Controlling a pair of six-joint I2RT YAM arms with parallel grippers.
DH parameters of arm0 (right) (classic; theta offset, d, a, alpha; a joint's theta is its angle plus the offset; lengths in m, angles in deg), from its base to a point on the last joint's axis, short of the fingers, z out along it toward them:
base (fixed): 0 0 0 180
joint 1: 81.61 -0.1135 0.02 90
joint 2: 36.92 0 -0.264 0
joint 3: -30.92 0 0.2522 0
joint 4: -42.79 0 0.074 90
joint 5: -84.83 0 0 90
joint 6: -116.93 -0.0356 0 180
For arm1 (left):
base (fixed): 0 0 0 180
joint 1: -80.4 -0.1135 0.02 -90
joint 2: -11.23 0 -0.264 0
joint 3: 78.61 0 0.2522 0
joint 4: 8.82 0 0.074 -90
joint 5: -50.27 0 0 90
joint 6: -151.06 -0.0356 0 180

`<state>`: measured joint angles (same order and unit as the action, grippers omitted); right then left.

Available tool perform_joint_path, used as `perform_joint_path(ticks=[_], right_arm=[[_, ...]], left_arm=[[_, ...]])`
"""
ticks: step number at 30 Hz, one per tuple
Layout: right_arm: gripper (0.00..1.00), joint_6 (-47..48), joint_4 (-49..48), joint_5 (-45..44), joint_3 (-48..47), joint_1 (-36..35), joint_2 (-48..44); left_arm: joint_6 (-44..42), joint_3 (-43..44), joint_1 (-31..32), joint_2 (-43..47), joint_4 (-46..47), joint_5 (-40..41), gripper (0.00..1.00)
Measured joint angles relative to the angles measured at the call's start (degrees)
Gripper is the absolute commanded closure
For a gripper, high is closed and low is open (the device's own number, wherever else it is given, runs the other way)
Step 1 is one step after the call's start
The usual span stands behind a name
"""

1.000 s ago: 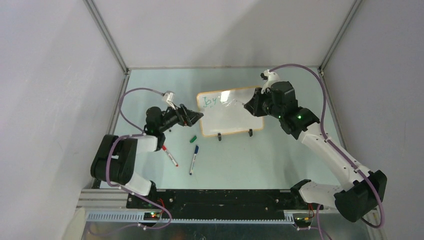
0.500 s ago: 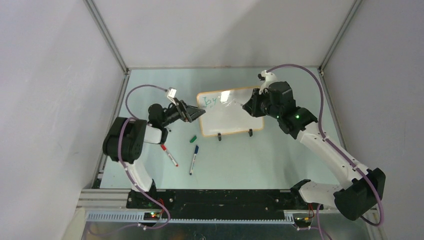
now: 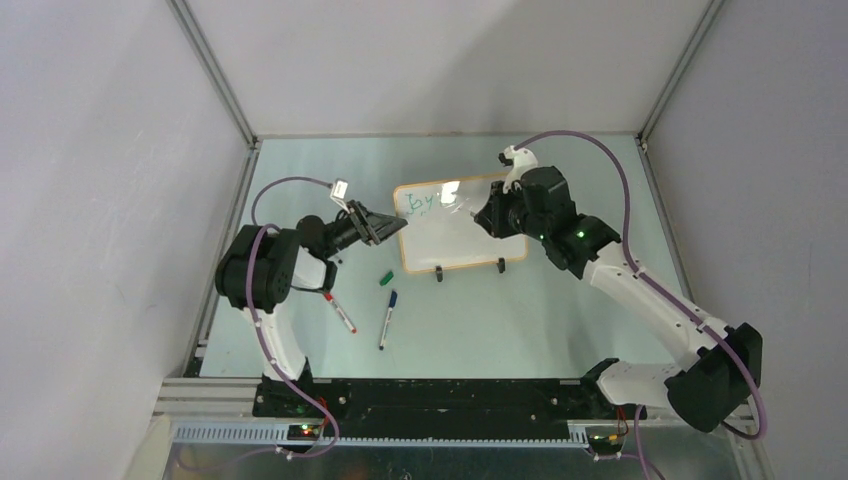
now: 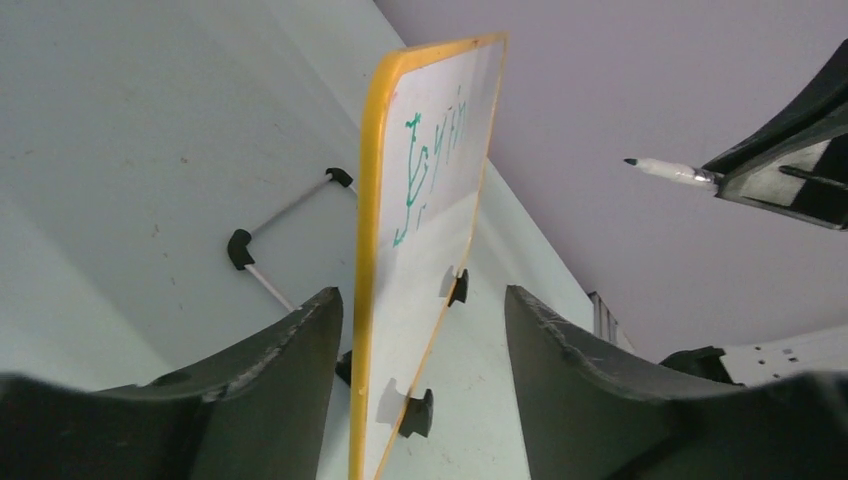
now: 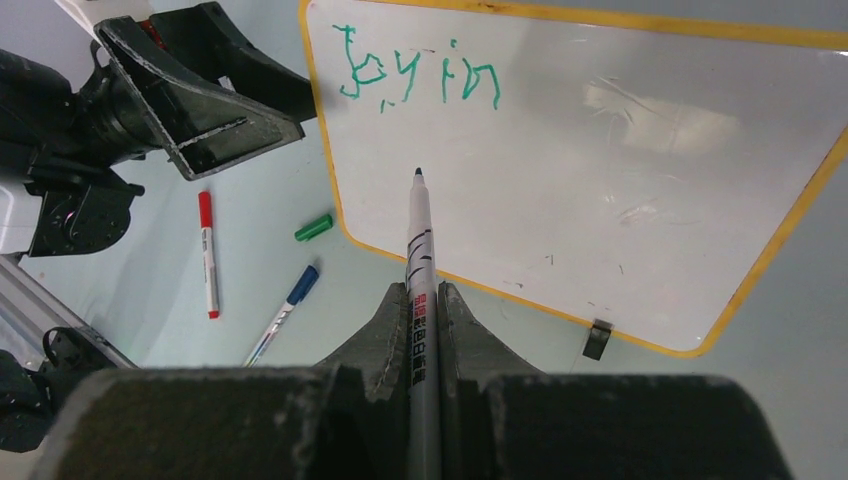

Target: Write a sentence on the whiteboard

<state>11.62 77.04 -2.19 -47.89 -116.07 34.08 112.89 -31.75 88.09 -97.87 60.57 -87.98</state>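
On the far half of the bench stands the whiteboard. It is propped on its two black clip feet and leans back a bit, so its white face looks up at me. Only part of the sentence is there: green letters that read "Joy in", up in the top left corner. The rest of the board is bare, so I think I am less than halfway done.

My right hand is pressed together on the marker. It pinches the marker low on the barrel, so the dark tip sticks out far in front. The tip points at the blank white under the green letters. From my left wrist I can see air between the tip and the board, so it is not touching.

My left hand is spread, with one finger on each side of the board's left edge. I cannot see either finger pressing on the frame. I think it is there to steady the board, since a light board on little feet could slide or tip back when the tip pushes on it.

A green cap, a red marker and a blue marker lie on the bench in front of the board, apart from both hands.

Next I would need a firm hold on that edge, then a soft touch of the tip where the next word goes.
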Motion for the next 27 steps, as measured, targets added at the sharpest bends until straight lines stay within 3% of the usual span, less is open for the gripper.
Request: perform_joint_path(ticks=[6,8,16,20,24,27], right_arm=[[1.00,0.1,-0.2,-1.2,-0.9,-0.3,2.3],[1.00,0.3,-0.1,-1.7,-1.7,-0.5,3.3],[1.00,0.9,0.7,-5.0,-5.5,-1.0,5.4],[1.00,1.2,1.6,-7.2,-7.6,-1.1,7.4],[1.00,1.5,2.5,-9.2,-7.8,-1.4,8.7],[1.00,1.9,2.6,-11.0,-7.8,-1.9,9.1]], left_arm=[[1.4,0.0,0.0,0.0,0.4,0.6,0.64],[1.8,0.0,0.0,0.0,0.3,1.1,0.66],[2.9,1.0,0.0,-0.9,0.4,1.2,0.61],[4.3,3.1,-0.1,-2.8,0.7,1.1,0.49],[5.4,3.7,-0.2,-3.9,0.7,1.1,0.50],[5.8,3.8,-0.3,-4.0,0.7,1.1,0.58]])
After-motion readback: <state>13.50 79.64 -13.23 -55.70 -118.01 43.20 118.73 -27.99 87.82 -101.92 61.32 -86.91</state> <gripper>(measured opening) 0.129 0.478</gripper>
